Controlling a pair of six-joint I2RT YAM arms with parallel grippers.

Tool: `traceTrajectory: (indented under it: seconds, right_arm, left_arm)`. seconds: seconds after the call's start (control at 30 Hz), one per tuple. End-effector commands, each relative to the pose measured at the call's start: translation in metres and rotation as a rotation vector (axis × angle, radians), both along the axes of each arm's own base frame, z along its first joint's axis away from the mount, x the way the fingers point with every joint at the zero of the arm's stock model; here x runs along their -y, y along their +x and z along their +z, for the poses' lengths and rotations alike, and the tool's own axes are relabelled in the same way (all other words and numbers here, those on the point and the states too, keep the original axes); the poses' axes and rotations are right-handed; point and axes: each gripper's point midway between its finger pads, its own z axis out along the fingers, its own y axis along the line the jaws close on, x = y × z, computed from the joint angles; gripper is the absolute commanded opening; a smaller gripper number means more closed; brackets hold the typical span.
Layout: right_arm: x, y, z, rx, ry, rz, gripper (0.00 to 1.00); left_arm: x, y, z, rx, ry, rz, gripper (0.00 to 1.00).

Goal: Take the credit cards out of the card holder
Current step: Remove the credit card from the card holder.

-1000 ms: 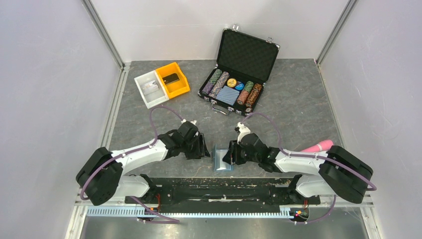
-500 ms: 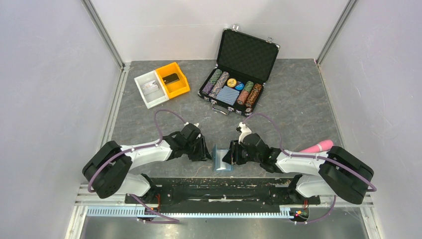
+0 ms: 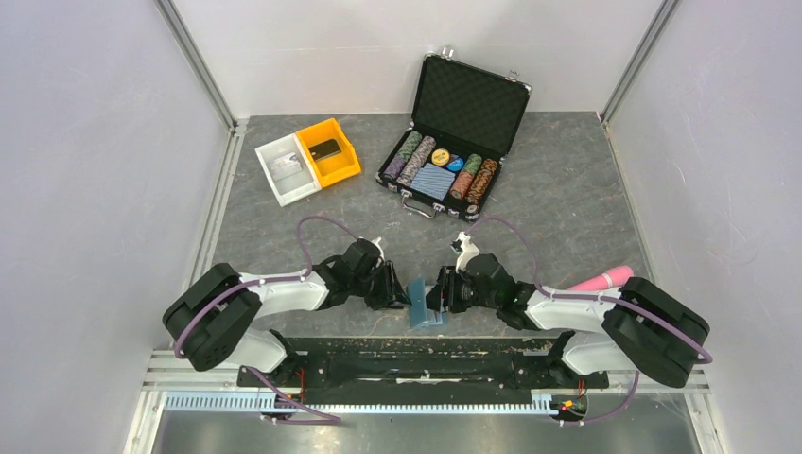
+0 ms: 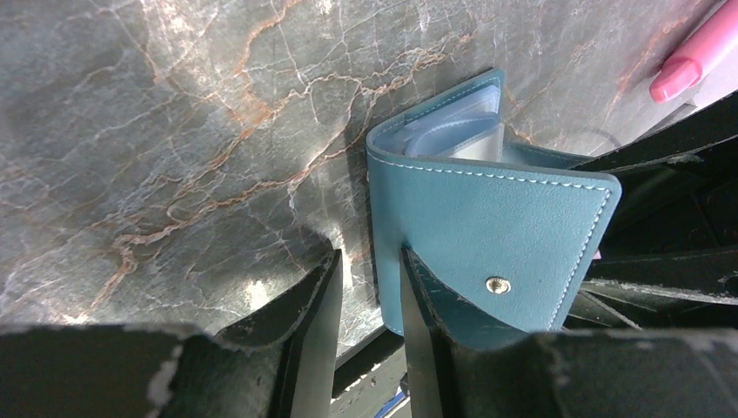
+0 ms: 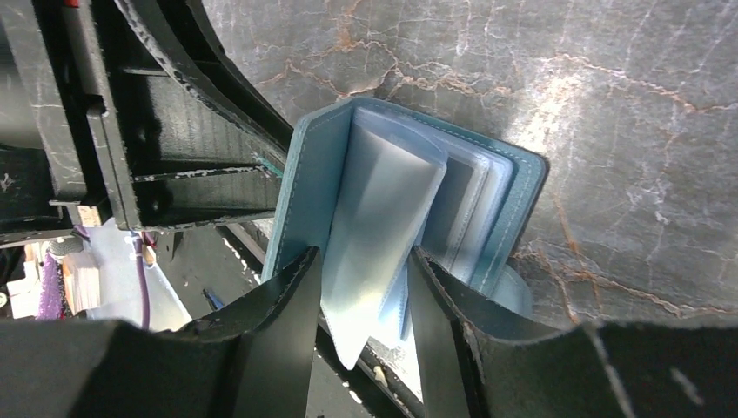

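The card holder [image 3: 423,303] is a light-blue bifold wallet lying open, its front cover raised, near the table's front edge, between my two grippers. My left gripper [image 3: 401,291] is mostly closed; in the left wrist view its jaws [image 4: 370,261] straddle the edge of the wallet's outer cover [image 4: 487,218], with one finger lying against the cover. My right gripper [image 3: 438,295] is partly open around the wallet's clear plastic sleeves [image 5: 383,192], which fill the gap between its jaws [image 5: 363,261]. No black credit cards show inside the wallet.
An open black poker-chip case [image 3: 452,142] stands at the back. A yellow bin [image 3: 340,165] holding a flat dark object and a white bin [image 3: 284,180] sit at the back left. A pink object [image 3: 603,277] lies beside the right arm.
My left gripper has moved right, up to the wallet's cover. The wallet has tipped and shifted slightly between the grippers. The right gripper has stayed at the wallet.
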Motion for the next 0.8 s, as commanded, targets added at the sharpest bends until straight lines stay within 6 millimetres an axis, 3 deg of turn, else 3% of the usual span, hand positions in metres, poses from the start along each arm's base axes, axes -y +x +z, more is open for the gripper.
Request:
traceTrajectory:
  seconds: [0.0,0.17,0.3,0.5,0.77]
  right_arm:
    - [-0.02,-0.001,0.029,0.027,0.144,0.041,0.44]
    - [-0.031,-0.007,0.053,0.036,0.273,0.083,0.45]
    - [-0.033,-0.008,0.059,0.044,0.293,0.092,0.45]
    - [-0.031,-0.011,0.05,0.027,0.27,0.097,0.45]
    - [-0.031,-0.006,0.038,0.039,0.195,0.106,0.41]
  left_arm:
    - [0.005,-0.01,-0.005,-0.044,-0.025,-0.001,0.38]
    - [0.008,-0.011,-0.003,-0.042,-0.034,-0.008,0.38]
    - [0.01,-0.01,-0.001,-0.038,-0.044,-0.011,0.39]
    - [0.005,-0.008,0.002,-0.022,-0.019,0.007,0.43]
    - [-0.027,0.001,0.019,0.045,0.102,0.069,0.54]
